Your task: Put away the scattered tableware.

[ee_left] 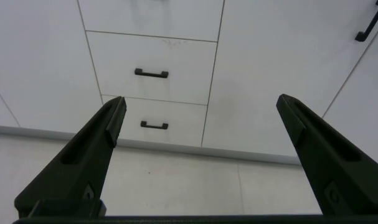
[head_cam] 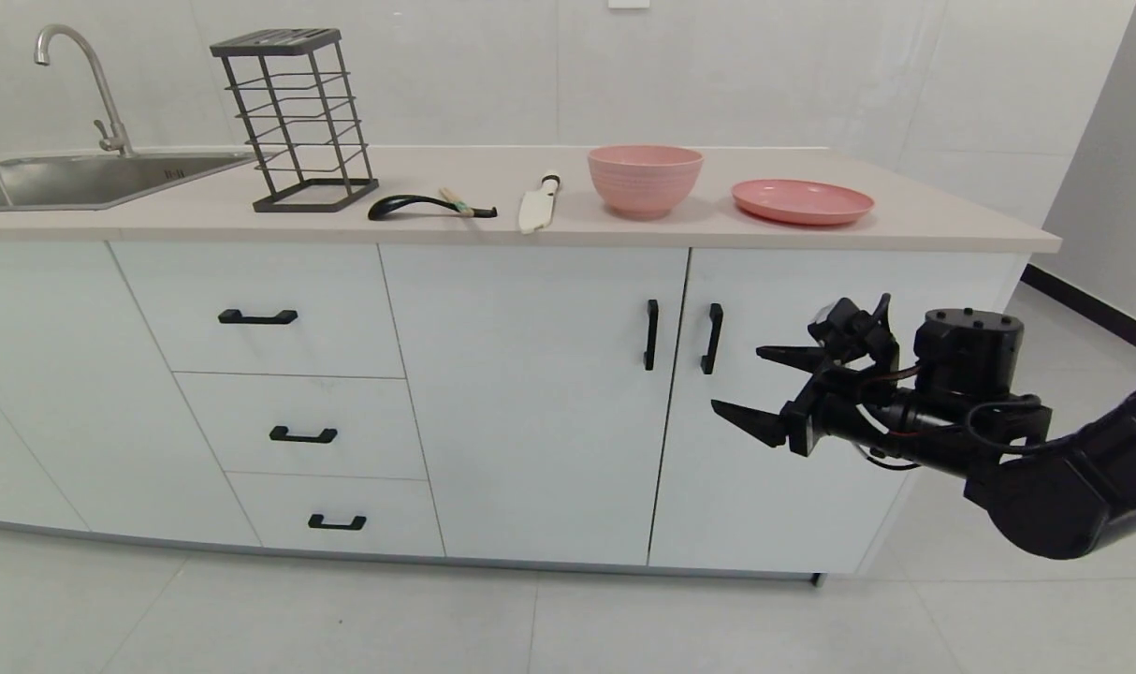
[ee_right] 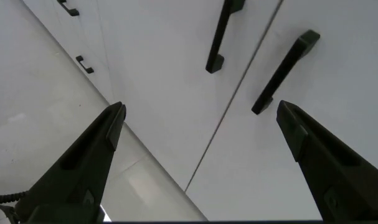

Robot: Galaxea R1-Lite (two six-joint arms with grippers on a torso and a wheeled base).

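Note:
On the counter (head_cam: 437, 229) lie a black ladle (head_cam: 409, 206), a small beige piece at its handle (head_cam: 456, 202) and a white knife (head_cam: 537, 206). To their right stand a pink bowl (head_cam: 645, 179) and a pink plate (head_cam: 802, 200). My right gripper (head_cam: 750, 384) hangs open in front of the right cabinet door, just right of its black handle (head_cam: 712, 338), well below the counter top. That handle (ee_right: 285, 71) and its neighbour (ee_right: 221, 34) show between the right fingers (ee_right: 83, 168). My left gripper (ee_left: 198, 109) is open, pointing at the lower drawers (ee_left: 152, 74).
A black wire rack (head_cam: 297, 117) stands on the counter left of the ladle. A steel sink (head_cam: 81, 178) with a tap (head_cam: 81, 80) is at the far left. Three drawers with black handles (head_cam: 303, 434) sit under the rack. Tiled floor (head_cam: 531, 618) lies open before the cabinets.

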